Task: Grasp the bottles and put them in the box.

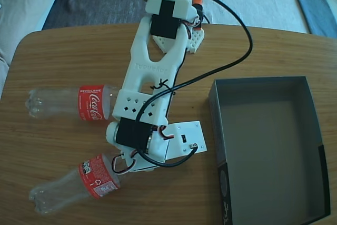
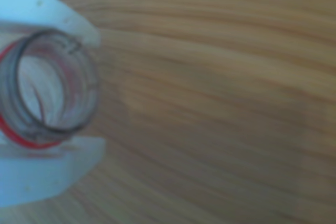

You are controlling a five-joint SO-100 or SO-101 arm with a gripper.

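Now the hand [image 2: 50, 95] brackets a bottle [image 2: 44, 93] neck.

Bright daylight; wrist view blurred.

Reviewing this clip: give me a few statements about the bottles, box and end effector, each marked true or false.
1. Both bottles lie on the table. True.
2. The box already holds one bottle. False: it is empty.
3. In the wrist view, the end effector has a bottle's open neck between its fingers. True.
4. The bottle in the end effector is capped. False: its mouth is open.
5. The box sits left of the arm in the fixed view. False: right.
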